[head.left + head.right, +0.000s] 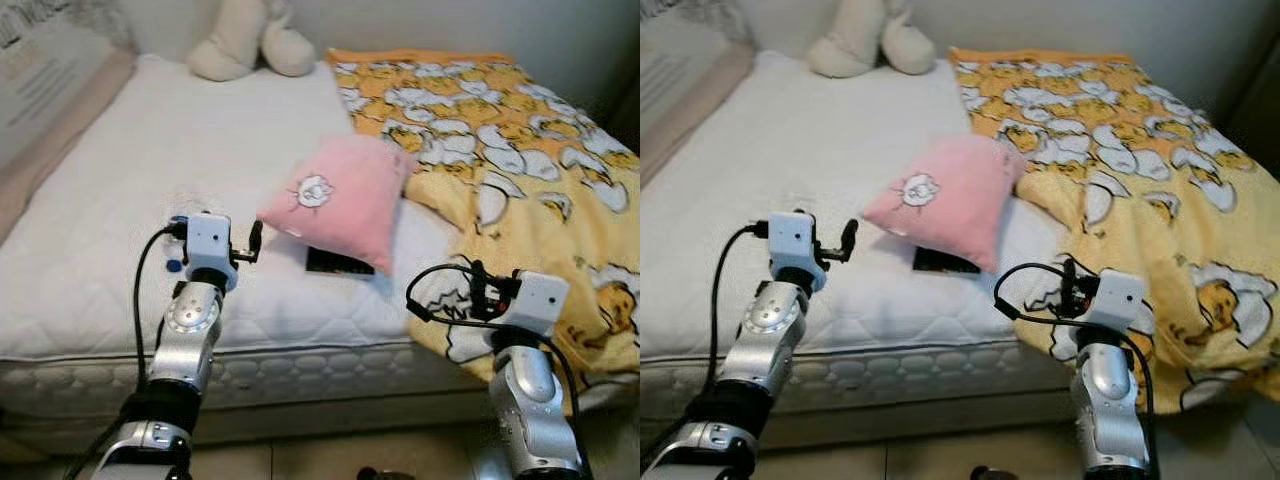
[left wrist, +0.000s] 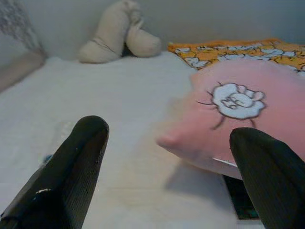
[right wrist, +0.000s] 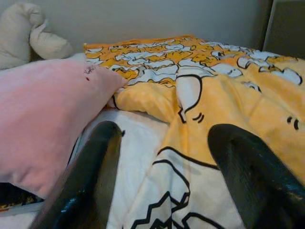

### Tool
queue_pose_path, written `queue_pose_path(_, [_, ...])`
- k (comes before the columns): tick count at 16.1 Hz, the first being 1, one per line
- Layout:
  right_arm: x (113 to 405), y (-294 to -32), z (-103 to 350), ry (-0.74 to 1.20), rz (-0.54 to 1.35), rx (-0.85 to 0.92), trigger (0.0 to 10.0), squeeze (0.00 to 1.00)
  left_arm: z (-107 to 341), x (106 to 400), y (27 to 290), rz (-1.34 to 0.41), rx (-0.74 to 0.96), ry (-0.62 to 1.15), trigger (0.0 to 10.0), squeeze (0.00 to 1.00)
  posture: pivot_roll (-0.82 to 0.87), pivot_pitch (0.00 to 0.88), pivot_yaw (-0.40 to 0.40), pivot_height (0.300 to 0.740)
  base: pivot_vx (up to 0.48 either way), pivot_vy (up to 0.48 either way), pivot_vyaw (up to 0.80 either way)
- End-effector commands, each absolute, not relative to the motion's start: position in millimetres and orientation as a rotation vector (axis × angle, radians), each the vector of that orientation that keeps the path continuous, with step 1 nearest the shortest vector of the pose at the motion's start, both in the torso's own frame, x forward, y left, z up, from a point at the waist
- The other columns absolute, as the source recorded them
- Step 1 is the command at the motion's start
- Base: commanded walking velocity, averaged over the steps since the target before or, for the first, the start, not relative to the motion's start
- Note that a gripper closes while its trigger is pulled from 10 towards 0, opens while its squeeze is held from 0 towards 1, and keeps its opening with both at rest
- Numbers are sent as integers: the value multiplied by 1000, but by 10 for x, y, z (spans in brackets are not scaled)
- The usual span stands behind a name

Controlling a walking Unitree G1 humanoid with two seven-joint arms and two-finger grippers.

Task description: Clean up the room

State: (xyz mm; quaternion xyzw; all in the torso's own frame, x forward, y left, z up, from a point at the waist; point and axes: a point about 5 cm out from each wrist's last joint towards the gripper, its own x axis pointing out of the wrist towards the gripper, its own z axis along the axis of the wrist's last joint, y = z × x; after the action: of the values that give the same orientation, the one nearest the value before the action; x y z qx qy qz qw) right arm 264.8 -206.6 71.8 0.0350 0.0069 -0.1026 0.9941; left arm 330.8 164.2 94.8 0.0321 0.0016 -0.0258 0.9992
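A pink pillow [image 1: 340, 200] with a white cartoon figure lies tilted in the middle of the white mattress [image 1: 130, 170]. A flat black item [image 1: 338, 262] sticks out from under its front edge. A yellow patterned blanket [image 1: 520, 150] covers the right side of the bed and hangs over the front edge. My left gripper [image 1: 252, 242] hovers open over the mattress just left of the pillow, holding nothing. My right gripper [image 1: 472, 285] is open and empty above the blanket's front corner, with the pillow [image 3: 43, 114] to its left.
A beige plush toy [image 1: 250, 40] sits at the far end of the bed against the wall. A clear plastic bottle with a blue cap [image 1: 175, 265] lies on the mattress beside my left wrist. The bed's front edge [image 1: 300, 370] is just before me, with floor below.
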Motion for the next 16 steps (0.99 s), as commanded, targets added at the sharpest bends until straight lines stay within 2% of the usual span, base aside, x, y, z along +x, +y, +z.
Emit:
queue_pose_path(1, [2668, -2091, 754, -7, -210, 79, 10000, 1000, 943, 3330, 1644, -42, 34, 22, 10000, 1000, -145, 0, -2, 740, 0, 0, 0])
queue_pose_path(2, [2671, -2069, 751, -7, -194, 77, 10000, 1000, 943, 3325, 1598, -66, -5, 19, 10000, 1000, -144, 0, -4, 740, 0, 0, 0])
queue_pose_path(10, [2753, -1968, 777, -16, -133, 53, 10000, 1000, 1002, 3370, 1567, -75, 28, -4, 10000, 1000, -142, 0, -7, 740, 0, 0, 0])
queue_pose_path(11, [2760, -1987, 757, 2, -156, 32, 10000, 1000, 1010, 3375, 1558, -80, 30, -9, 10000, 894, -142, 0, -6, 740, 0, 0, 0])
queue_pose_path(12, [2768, -2007, 733, 21, -170, 22, 10000, 1000, 1023, 3382, 1529, -104, 29, -12, 10000, 0, -143, 0, -6, 740, 0, 0, 0])
queue_pose_path(13, [2771, -2006, 741, 15, -161, 18, 10000, 0, 1040, 3383, 1517, -114, 27, -24, 10000, 0, -146, 0, -4, 740, 0, 0, 0])
queue_pose_path(16, [2777, -1982, 769, -3, -146, 5, 10000, 0, 1077, 3393, 1501, -120, 31, -42, 10000, 0, -149, 0, -1, 740, 251, 0, 0])
